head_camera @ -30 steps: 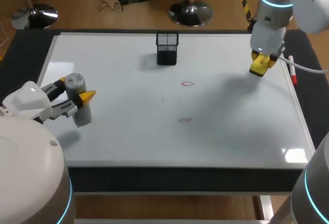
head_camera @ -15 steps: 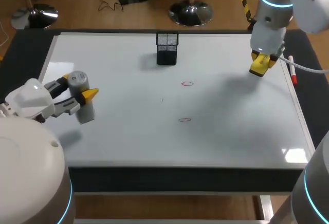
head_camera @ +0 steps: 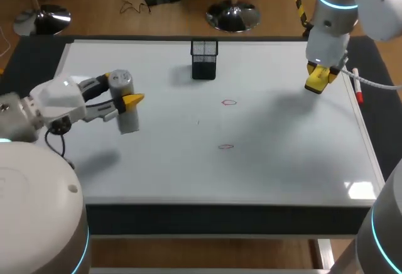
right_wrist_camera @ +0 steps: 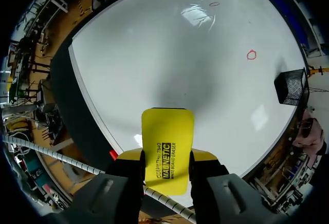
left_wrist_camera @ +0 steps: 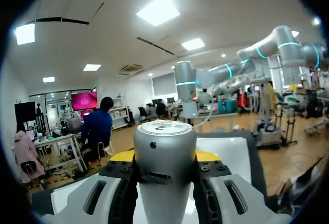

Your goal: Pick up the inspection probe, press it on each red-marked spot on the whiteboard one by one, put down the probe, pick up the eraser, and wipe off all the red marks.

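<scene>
Left gripper (head_camera: pixel 125 98) grips the probe (head_camera: pixel 129 122); the wrist view cuts off its lower end. Right gripper (right_wrist_camera: pixel 167 158) grips the eraser (right_wrist_camera: pixel 167 136), its near sides partly covered.

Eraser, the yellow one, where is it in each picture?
Head view: the eraser hangs in the right gripper, over the far right part of the whiteboard.
Left wrist view: I cannot find it there.
Right wrist view: the eraser is between the right gripper's fingers, above the whiteboard.
Shared landmark: the black mesh cup, in the head and right wrist views.
</scene>
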Controlling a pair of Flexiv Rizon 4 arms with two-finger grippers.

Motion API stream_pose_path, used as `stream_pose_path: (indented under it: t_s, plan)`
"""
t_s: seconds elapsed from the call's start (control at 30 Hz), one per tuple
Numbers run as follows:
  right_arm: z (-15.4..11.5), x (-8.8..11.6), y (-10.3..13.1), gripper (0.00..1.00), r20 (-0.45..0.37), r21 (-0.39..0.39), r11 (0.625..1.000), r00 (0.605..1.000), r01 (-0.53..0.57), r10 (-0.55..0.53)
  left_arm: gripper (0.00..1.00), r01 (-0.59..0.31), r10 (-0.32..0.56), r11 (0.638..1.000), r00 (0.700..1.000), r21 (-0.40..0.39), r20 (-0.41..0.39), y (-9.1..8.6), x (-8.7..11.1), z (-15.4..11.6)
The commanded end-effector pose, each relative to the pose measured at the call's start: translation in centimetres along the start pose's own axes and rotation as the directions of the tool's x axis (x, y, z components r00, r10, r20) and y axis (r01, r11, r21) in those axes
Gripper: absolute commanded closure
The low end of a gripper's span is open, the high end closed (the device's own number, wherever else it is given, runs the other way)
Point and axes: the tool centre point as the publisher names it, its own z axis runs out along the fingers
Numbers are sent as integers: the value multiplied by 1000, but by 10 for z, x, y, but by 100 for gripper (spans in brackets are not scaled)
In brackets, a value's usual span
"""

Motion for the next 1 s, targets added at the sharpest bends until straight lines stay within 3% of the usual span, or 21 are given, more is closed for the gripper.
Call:
stream_pose_path:
  t_s: [0.03, 0.43, 0.8, 1.0]
  plan:
    - [-1, 0, -1, 100, -3, 1, 1000, 1000, 2, -2, 100, 2, 0, 1000, 986, 12, -170, 4, -8, 46]
    - [-1, 0, -1, 100, -3, 1, 1000, 1000, 2, -2, 100, 14, 5, 999, 933, 51, -360, -4, 9, 122]
    - [-1, 0, -1, 100, -3, 1, 1000, 1000, 2, -2, 100, 55, -19, 996, 894, 67, -447, -1, 18, 183]
    - [-1, 0, -1, 100, -3, 1, 1000, 1000, 2, -2, 100, 74, -40, 996, 887, 55, -460, 5, 18, 212]
